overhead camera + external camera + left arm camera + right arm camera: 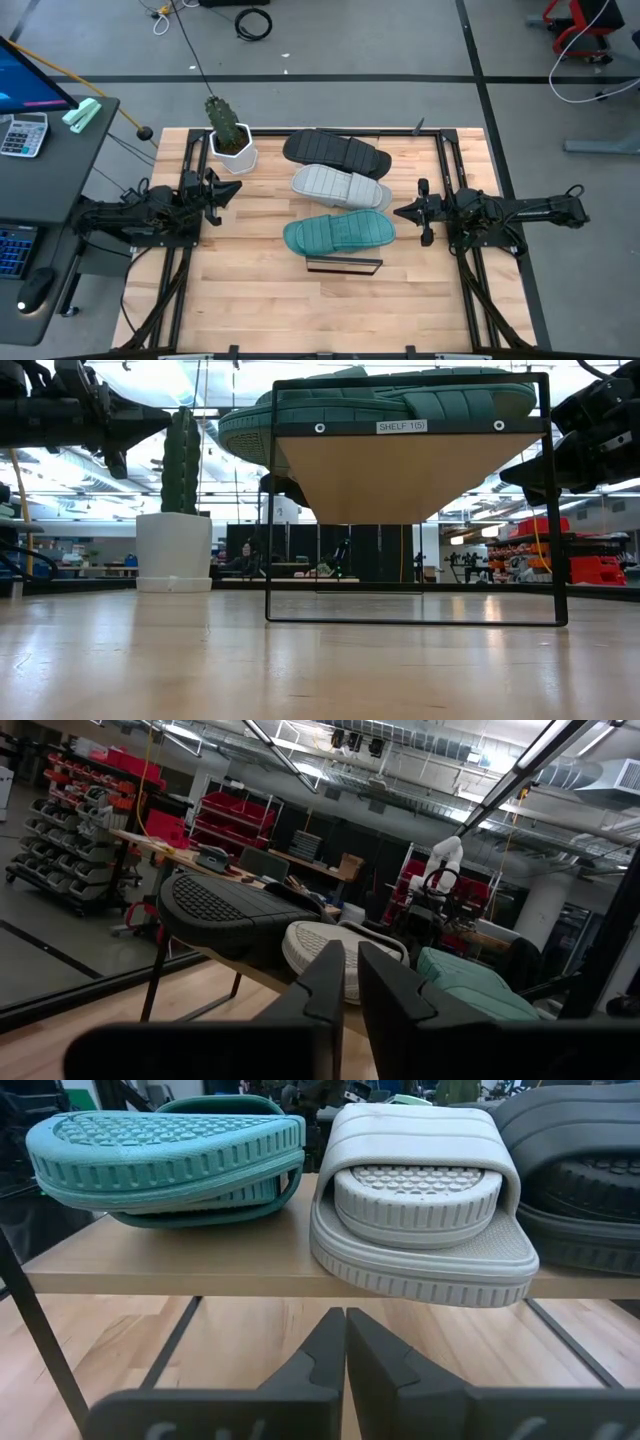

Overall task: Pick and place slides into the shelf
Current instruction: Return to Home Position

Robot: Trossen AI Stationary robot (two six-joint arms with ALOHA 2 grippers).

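Observation:
Three slides lie side by side on the shelf [200, 1266], a light-wood board in a thin black frame standing at mid-table. The black slide [335, 152] is farthest, the light grey slide [340, 186] is in the middle, and the teal slide [340, 235] is nearest. Each but the teal slide, which lies sole up, rests with its sole on the board. My left gripper [237, 190] hangs shut over the table's left side, level and pointing at the shelf, apart from it. My right gripper [397, 211] hangs shut at the right side, facing the grey slide [420, 1200] and the teal slide [160, 1160], touching neither.
A green cactus-like plant in a white pot [228, 135] stands at the far left of the table, beside the black slide. Bare slatted wood [250, 290] stretches along the near side in front of the shelf. A desk with a calculator and a keyboard [25, 135] stands left of the table.

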